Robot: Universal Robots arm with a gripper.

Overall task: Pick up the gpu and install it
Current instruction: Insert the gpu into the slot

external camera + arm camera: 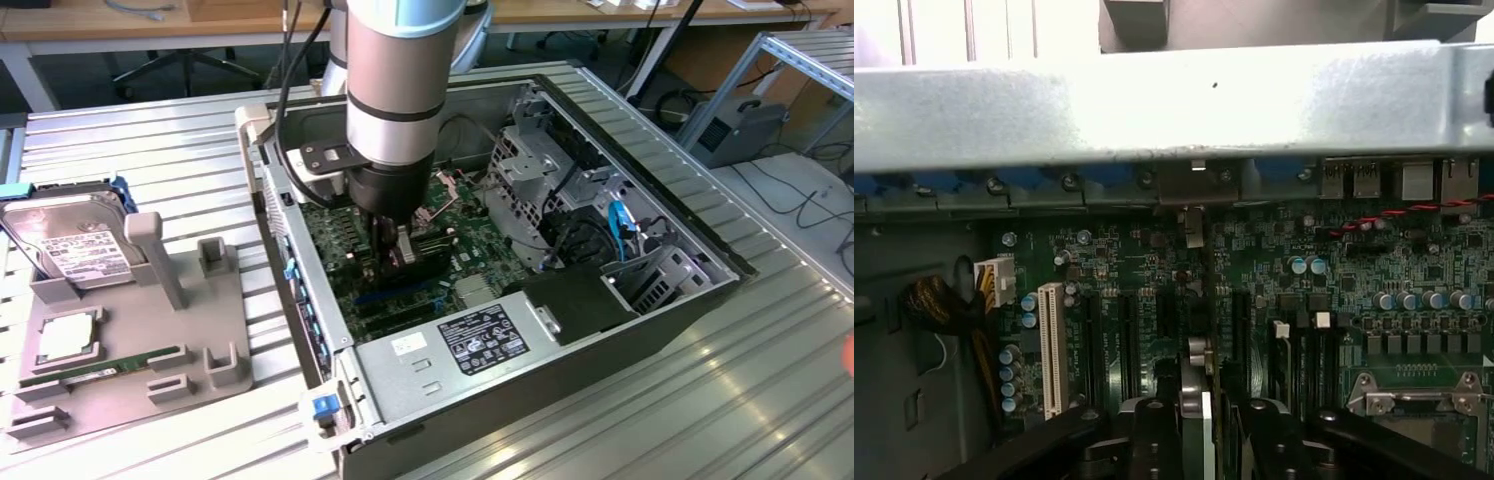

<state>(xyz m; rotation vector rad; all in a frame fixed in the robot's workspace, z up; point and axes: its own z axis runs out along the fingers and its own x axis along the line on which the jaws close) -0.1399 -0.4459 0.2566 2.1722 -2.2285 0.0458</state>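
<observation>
1. The arm [390, 80] is reaching straight down into the open case [641, 330], which is lying on its side on the slatted table [747, 400].
2. The gripper [403, 258] is hovering low over the board [461, 235], near the slots in the middle of it.
3. The gripper is pinching the gpu [404, 262]; its fingers [1154, 435] are pressing in on the card from both sides.
4. In the wrist view, the gpu [1194, 420] is standing on edge between the two dark fingers, its thin pale edge facing the camera.
5. The gpu is hanging just above the dark slots [1184, 330] of the board [1354, 270]; whether it is touching a slot cannot be told.
6. A white slot [1050, 345] is sitting beside the dark ones, with blue-topped capacitors [1009, 380] near it.
7. A yellow and black cable bundle [939, 305] is running to a white plug [994, 280] at the board's edge.
8. The case's rear metal wall [1174, 100] is spanning the wrist view beyond the board.
9. A labelled power supply [461, 345] is sitting at the case's near end in the exterior view.
10. On the exterior view's left, a grey holder [147, 360] is carrying a hard drive [74, 240], a chip [67, 340] and a green memory stick [107, 368].
</observation>
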